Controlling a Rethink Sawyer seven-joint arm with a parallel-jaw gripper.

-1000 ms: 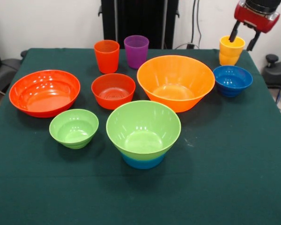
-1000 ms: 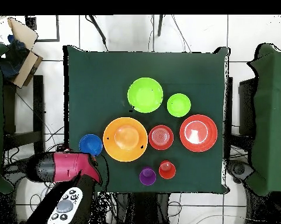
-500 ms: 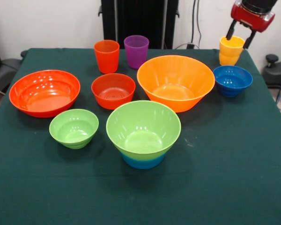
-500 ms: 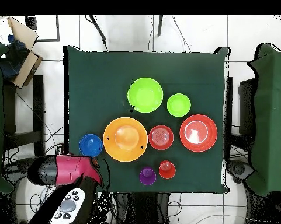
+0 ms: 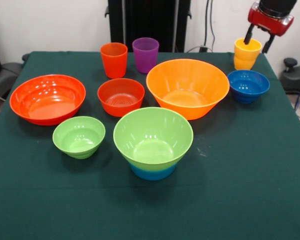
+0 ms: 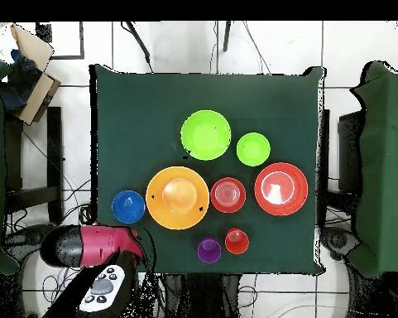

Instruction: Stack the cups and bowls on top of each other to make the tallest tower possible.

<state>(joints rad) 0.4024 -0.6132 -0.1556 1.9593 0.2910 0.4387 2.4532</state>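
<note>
My gripper (image 5: 257, 41) hangs at the table's far right corner, just above and behind the yellow stepped cup (image 5: 247, 54), with its fingers apart and empty. In the overhead view the gripper's red body (image 6: 111, 243) hides that cup. The orange-red cup (image 5: 114, 59) and the purple cup (image 5: 145, 54) stand side by side at the far edge. The tower is a large light green bowl (image 5: 153, 137) nested on a light blue bowl (image 5: 152, 172), near the table's middle front. The dark blue bowl (image 5: 248, 85) sits just in front of the yellow cup.
The large yellow-orange bowl (image 5: 188, 87) stands mid-table, with the medium red-orange bowl (image 5: 121, 96) and the large red-orange bowl (image 5: 47, 98) to its left. The small light green bowl (image 5: 79, 136) sits front left. All rest on the green cloth (image 5: 240, 190).
The gripper has drawn back slightly toward the robot's base, staying over the yellow cup. The cups and bowls have not moved.
</note>
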